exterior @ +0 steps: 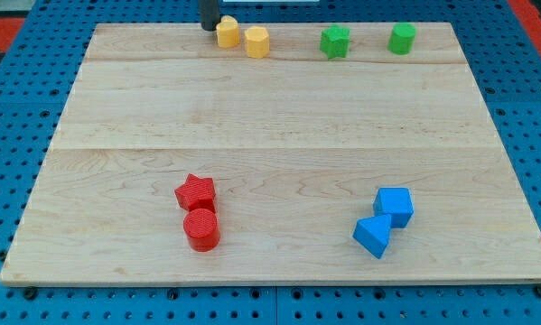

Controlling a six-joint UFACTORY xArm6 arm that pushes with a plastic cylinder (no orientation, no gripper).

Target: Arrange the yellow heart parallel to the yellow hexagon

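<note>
The yellow heart [228,32] sits near the board's top edge, left of centre. The yellow hexagon [257,41] stands just to its right and slightly lower, close to it or touching. My tip [209,27] is at the view's top, right beside the heart's left side, seemingly touching it. Only the rod's lower end shows; the rest is cut off by the view's top.
A green star [335,41] and a green cylinder [401,39] stand along the top edge to the right. A red star [195,192] and a red cylinder [201,229] sit at lower left. A blue cube [394,206] and a blue triangle [372,236] sit at lower right. The wooden board [279,117] lies on blue pegboard.
</note>
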